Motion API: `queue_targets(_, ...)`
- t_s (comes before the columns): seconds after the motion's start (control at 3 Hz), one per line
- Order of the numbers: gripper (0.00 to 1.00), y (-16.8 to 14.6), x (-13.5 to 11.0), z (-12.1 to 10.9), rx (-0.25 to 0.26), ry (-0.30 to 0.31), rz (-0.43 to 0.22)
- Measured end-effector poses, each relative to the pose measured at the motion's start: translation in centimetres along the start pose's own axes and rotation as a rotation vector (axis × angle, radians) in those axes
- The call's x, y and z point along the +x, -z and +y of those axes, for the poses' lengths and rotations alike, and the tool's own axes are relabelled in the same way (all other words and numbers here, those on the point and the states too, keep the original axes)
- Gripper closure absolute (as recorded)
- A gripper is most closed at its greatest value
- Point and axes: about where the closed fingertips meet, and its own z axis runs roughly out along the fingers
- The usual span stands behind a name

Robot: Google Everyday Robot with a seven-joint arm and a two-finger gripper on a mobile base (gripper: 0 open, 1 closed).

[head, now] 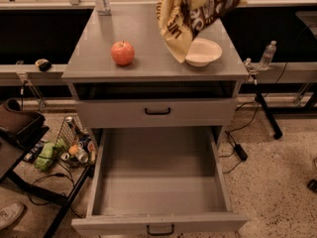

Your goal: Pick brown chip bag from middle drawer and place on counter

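Middle drawer (158, 195) is standing pulled out nearest me. Beyond, on the counter (94, 48), an apple (122, 52) is sitting left and a white bowl (204, 52) right. Brown chip bag (190, 14) is hanging over the counter's far right. The gripper is lying past the top edge, so I cannot tell its grip.

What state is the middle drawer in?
Open: the middle drawer is pulled out, floor bare. The brown chip bag hangs over the counter; the end effector is out of view.
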Motion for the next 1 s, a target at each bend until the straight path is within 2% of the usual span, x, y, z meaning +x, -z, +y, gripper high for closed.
queue_targets(0.33,1.0,0.2,0.8,-5.7,0.145,0.075,-0.051)
queue_targets(0.67,1.0,-1.9,1.2,-11.1,0.283,0.124,-0.119)
queue_targets(1.0,1.0,-1.0,2.2,-12.4,0.324,0.115,-0.12)
